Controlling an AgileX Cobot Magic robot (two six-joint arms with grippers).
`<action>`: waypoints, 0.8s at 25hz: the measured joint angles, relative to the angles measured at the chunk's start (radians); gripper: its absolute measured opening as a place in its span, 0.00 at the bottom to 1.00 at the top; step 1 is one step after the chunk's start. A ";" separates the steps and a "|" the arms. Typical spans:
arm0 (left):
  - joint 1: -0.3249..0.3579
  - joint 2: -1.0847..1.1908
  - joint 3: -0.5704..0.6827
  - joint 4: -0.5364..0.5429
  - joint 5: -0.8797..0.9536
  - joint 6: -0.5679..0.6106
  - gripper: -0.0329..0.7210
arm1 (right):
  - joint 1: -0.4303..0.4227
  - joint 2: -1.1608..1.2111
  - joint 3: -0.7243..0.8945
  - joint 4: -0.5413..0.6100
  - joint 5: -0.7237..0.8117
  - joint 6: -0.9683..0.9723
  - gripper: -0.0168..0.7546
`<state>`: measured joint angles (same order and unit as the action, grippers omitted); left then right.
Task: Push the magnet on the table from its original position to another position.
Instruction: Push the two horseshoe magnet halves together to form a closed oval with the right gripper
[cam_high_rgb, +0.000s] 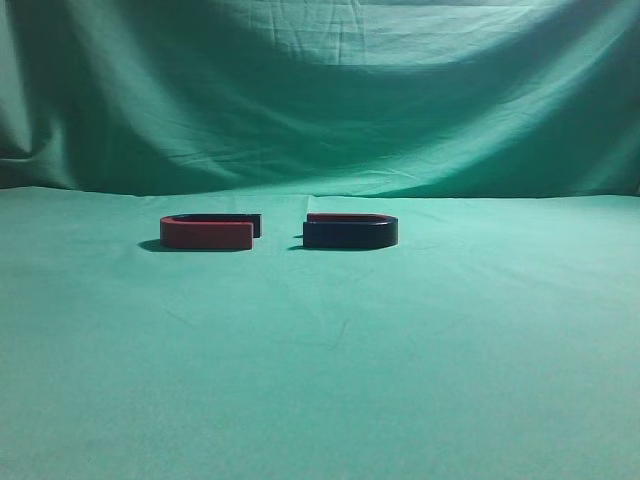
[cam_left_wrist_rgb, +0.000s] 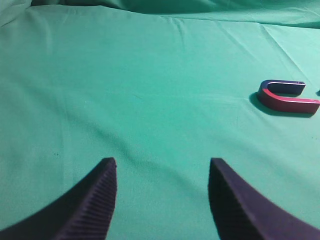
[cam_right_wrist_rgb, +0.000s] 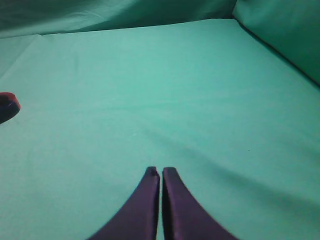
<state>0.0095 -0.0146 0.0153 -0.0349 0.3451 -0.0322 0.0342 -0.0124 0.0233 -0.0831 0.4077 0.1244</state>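
The magnet (cam_high_rgb: 350, 232) lies mid-desk (cam_high_rgb: 320, 380), long axis left-right, far-left of the right end effector (cam_right_wrist_rgb: 160, 172), which is closed and empty; left end effector (cam_left_wrist_rgb: 162, 167) gapes, empty.

From my station, the left gripper (cam_left_wrist_rgb: 162, 200) had dark, curved, tapering fingers (cam_left_wrist_rgb: 95, 200) with ribbed inner faces; the right gripper's (cam_right_wrist_rgb: 160, 205) looked smooth, purplish-black.

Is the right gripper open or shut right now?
Shut. In the right wrist view the right gripper has its two dark fingers pressed almost together, holding nothing, above the table.
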 joint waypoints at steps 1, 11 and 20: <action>0.000 0.000 0.000 0.000 0.000 0.000 0.57 | 0.000 0.000 0.000 0.000 0.000 0.000 0.02; 0.000 0.000 0.000 0.000 0.000 0.000 0.57 | 0.000 0.000 0.000 0.000 0.000 0.000 0.02; 0.000 0.000 0.000 0.000 0.000 0.000 0.57 | 0.000 0.000 0.000 -0.043 -0.003 -0.007 0.02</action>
<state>0.0095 -0.0146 0.0153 -0.0349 0.3451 -0.0322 0.0342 -0.0124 0.0233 -0.1257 0.4049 0.1172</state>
